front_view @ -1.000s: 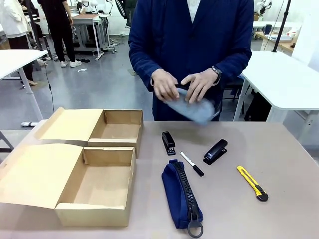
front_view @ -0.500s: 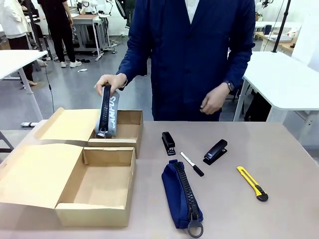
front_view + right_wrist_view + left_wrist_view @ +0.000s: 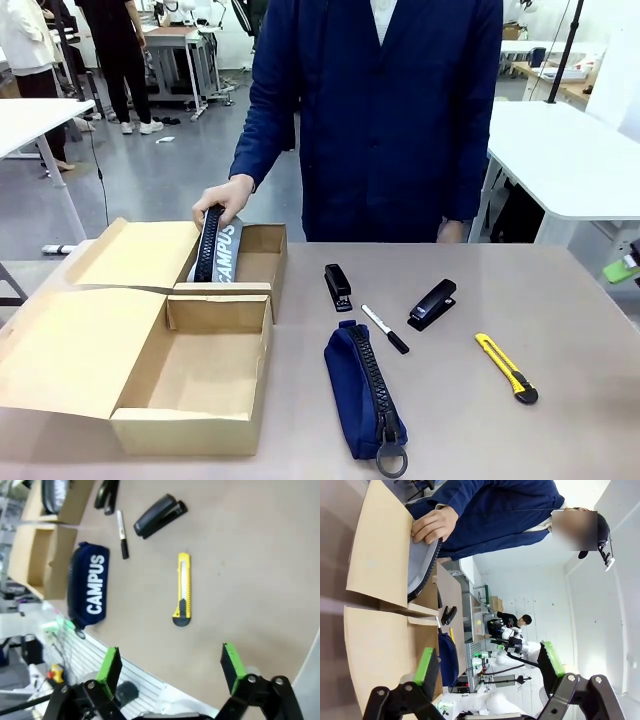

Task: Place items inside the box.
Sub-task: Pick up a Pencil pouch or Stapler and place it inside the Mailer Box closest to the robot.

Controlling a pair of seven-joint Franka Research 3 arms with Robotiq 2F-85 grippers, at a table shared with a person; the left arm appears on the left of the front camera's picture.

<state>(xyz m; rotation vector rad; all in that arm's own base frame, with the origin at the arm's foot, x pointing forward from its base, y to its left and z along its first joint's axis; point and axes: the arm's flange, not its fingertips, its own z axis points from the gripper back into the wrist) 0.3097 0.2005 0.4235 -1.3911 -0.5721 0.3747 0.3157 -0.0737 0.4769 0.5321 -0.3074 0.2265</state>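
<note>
Two open cardboard boxes lie at the left, a far box [image 3: 250, 262] and a near box [image 3: 200, 375]. A person's hand [image 3: 225, 197] lowers a grey zip pouch [image 3: 215, 250] into the far one. On the table lie a navy pouch [image 3: 362, 395], a small black stapler [image 3: 338, 287], a bigger black stapler [image 3: 432, 304], a marker [image 3: 385, 329] and a yellow utility knife [image 3: 506, 368]. My right gripper [image 3: 170, 665] hangs open at the table's right edge, holding nothing. My left gripper [image 3: 487, 665] is open and holds nothing, beside the boxes' flaps [image 3: 375, 555].
Both boxes' lids lie folded out to the left. The person stands at the far edge of the table. White tables stand behind on both sides. A green pad [image 3: 620, 268] of my right arm's gripper shows at the right edge.
The person's hand has carried the grey pouch left and down into the far box. The other hand has dropped behind the table edge.
</note>
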